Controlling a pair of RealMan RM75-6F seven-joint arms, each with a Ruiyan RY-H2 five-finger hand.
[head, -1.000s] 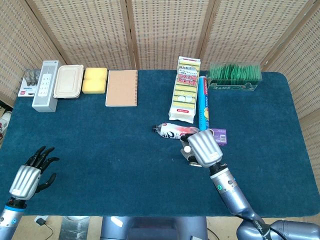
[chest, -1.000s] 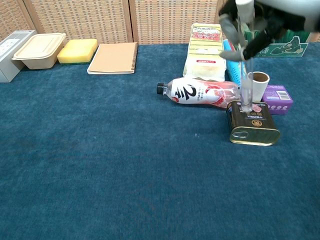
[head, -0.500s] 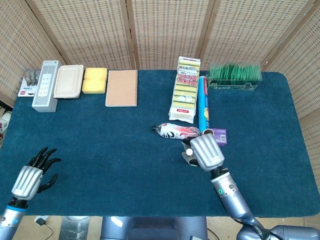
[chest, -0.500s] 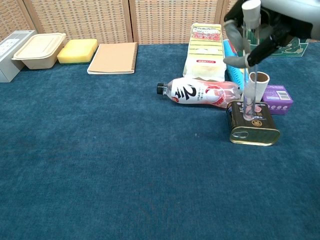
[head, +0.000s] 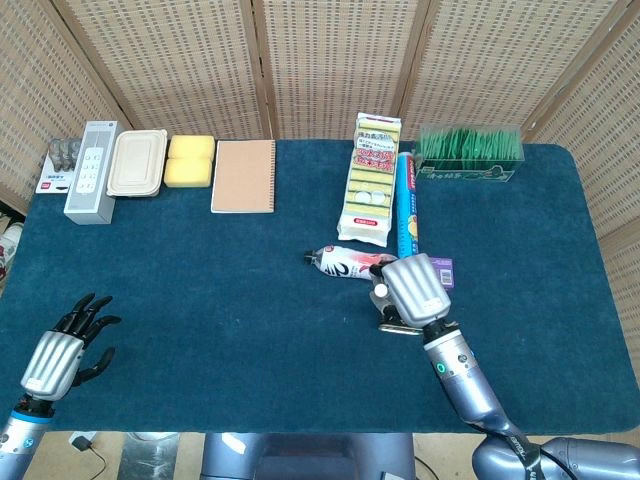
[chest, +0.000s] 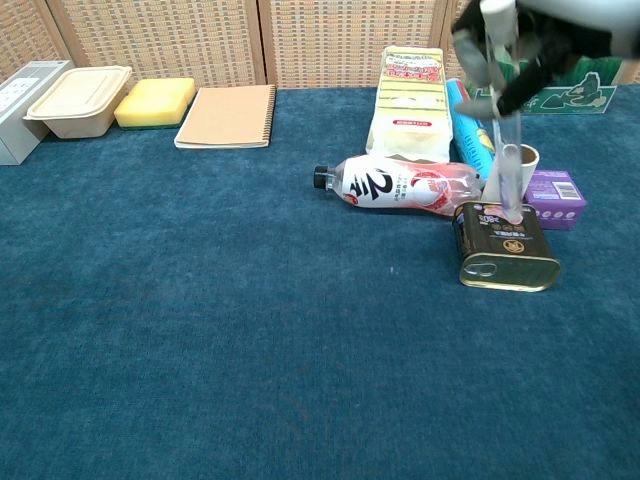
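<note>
Clear plastic, a slim test tube with a white cap (chest: 505, 130) hung upright from the right robot hand (chest: 520, 45), pinched near its cap, its lower end just over or touching the top of the flat gold rectangular tin (chest: 505, 247) lying on the blue-carpeted worktop (chest: 200, 330); which of the two could not be told. So the tube looked to be already taken up and carried, with setting it down or placing it still left to do. Just behind the tin stood a small cardboard roll (chest: 518, 160) and a purple box (chest: 558, 196), and to its left lay a clear drink bottle with a red-and-white label (chest: 395, 184) on its side. In the head view the right robot hand (head: 412, 290) covered the tin. The left robot hand (head: 65, 350) rested well apart at the near left edge, fingers spread and holding nothing.
</note>
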